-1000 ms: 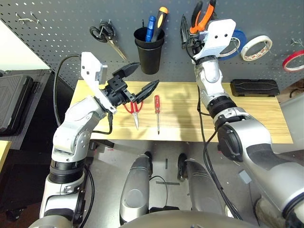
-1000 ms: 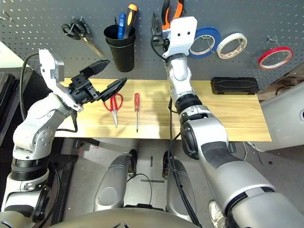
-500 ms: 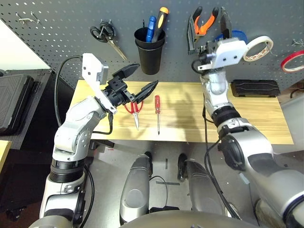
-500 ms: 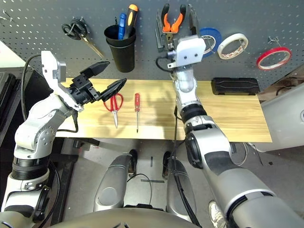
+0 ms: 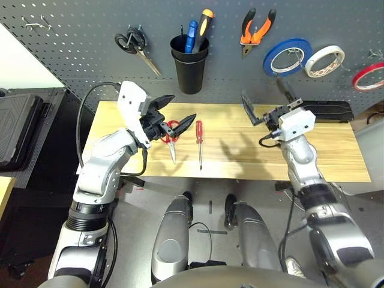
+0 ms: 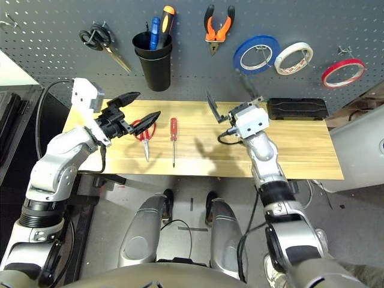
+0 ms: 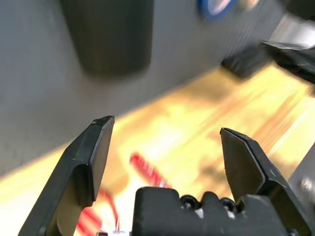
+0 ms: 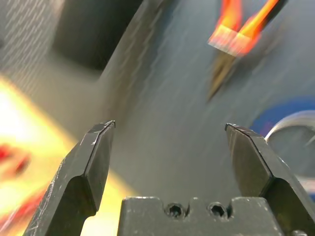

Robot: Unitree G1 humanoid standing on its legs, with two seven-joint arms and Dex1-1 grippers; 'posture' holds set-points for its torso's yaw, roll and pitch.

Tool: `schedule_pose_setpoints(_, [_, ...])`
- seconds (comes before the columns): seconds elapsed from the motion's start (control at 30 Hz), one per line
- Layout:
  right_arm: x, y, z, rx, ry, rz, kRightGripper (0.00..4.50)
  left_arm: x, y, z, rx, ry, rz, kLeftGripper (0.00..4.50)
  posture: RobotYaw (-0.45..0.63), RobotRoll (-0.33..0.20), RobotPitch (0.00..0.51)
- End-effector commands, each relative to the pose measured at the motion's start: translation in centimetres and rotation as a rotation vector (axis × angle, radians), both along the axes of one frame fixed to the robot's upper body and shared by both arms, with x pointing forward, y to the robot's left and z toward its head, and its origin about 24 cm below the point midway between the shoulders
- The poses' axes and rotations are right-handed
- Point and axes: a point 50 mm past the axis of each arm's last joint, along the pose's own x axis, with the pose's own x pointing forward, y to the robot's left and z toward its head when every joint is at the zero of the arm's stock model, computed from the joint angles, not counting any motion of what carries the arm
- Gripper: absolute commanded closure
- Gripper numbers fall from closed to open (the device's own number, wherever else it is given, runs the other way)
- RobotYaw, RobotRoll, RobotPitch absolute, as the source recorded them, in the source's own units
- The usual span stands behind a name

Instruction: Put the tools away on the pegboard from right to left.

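Note:
On the dark grey pegboard (image 5: pixel 72 36) the orange-and-black pliers (image 5: pixel 257 29) hang from a hook, and the thin red tape ring (image 5: pixel 370 76) hangs at the far right. The red-handled scissors (image 5: pixel 171 135) and the red-handled screwdriver (image 5: pixel 198 141) lie on the wooden table (image 5: pixel 336 156). My left gripper (image 5: pixel 182 106) hovers open well above the scissors' handles (image 7: pixel 147 169). My right gripper (image 5: pixel 261 87) is open and empty above the table's back edge, below the pliers (image 8: pixel 241 34).
Black-handled scissors (image 5: pixel 135 45) hang at the board's left. A black cup (image 5: pixel 189 66) holds a blue and an orange screwdriver. Blue tape (image 5: pixel 287 57) and white tape (image 5: pixel 324 60) hang right of the pliers. A flat black case (image 5: pixel 321 111) lies at the table's back right.
My right gripper has come away from the pliers, which stay hanging on the board, and dropped a little, still well above the table. My left gripper has shifted lower toward the red scissors.

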Motion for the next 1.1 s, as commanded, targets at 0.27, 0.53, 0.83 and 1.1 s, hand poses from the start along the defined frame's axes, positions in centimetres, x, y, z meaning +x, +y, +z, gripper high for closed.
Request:
schedule_pose_setpoints(0.27, [-1.3,-2.1,-4.1,-0.226,0.349,0.039,0.02,1.8,-2.5,-5.4,0.058,0.206,0.151,0.0,0.24,0.0,0.289])
schedule_pose_setpoints(0.53, [-2.3,-2.6,-6.2,-0.357,0.502,0.061,0.02,4.4,-4.9,-7.0,0.035,0.286,0.244,0.0,0.22,0.0,0.298])
schedule_pose_setpoints(0.83, [-3.3,-3.0,-6.8,-0.406,0.55,0.044,0.02,6.3,-7.2,-8.5,0.053,0.384,0.298,0.0,0.17,0.0,0.314])
schedule_pose_setpoints(1.1, [-4.0,-3.2,-6.3,-0.401,0.55,0.023,0.02,6.7,-8.1,-9.9,0.085,0.428,0.315,0.0,0.12,0.0,0.318])
